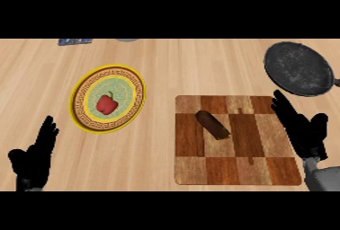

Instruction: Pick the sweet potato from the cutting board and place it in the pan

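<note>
A brown sweet potato [212,124] lies slanted on the checkered wooden cutting board [235,168], in its upper middle. The dark round pan [298,68] sits at the upper right, just beyond the board's far right corner, with nothing in it. My right hand [302,130] hovers open over the board's right edge, fingers straight and pointing up toward the pan, a short way right of the sweet potato and not touching it. At the lower left my left hand [34,158] rests open with fingers up.
A yellow-rimmed patterned plate [83,92] holding a red bell pepper [107,103] stands left of the board. A small blue object [74,42] and a grey object [128,40] sit at the counter's far edge.
</note>
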`<move>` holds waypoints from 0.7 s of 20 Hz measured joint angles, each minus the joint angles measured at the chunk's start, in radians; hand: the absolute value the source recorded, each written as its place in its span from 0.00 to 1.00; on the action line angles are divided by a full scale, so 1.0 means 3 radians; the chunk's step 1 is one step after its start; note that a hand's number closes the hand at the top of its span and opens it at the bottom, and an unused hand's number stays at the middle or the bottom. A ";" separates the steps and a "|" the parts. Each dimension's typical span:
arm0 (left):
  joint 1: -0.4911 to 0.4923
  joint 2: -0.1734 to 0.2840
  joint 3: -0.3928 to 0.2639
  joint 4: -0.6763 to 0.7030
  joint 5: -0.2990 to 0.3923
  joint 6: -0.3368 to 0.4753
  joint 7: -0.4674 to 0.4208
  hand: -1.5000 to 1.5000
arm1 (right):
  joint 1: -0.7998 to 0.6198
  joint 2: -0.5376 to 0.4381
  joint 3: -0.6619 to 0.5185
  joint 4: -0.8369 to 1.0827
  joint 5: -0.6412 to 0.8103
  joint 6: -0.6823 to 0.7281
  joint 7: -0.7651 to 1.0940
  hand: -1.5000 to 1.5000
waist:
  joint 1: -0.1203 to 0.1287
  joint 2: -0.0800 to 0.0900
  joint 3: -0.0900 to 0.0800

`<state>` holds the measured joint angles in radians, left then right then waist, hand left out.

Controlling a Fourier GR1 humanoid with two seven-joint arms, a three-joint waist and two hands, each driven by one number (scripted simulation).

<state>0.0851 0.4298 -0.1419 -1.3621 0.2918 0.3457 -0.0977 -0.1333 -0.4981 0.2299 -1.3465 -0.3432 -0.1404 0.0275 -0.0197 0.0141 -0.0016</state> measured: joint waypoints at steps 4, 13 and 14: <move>-0.0259 0.0058 -0.0187 -0.0123 -0.0135 -0.0151 0.0105 0.50 | -0.0452 -0.0064 0.0230 0.0081 0.0363 0.0028 0.0184 0.00 | 0.0095 -0.0016 0.0002; -0.0754 0.0099 -0.0581 -0.0409 -0.0259 -0.0554 0.0358 0.50 | -0.1220 -0.0396 0.1010 0.0346 0.2063 -0.0382 0.0225 0.00 | 0.0194 -0.0027 -0.0012; -0.0809 0.0099 -0.0580 -0.0445 -0.0257 -0.0568 0.0447 0.50 | -0.1246 -0.0297 0.1050 0.0424 0.2179 -0.0472 0.0210 0.00 | 0.0178 -0.0029 -0.0008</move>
<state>-0.1577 0.4595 -0.3157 -1.4954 0.2148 0.1753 0.0363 -0.5071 -0.5871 0.5450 -1.2191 0.3104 -0.2820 0.0904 0.0336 0.0054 -0.0039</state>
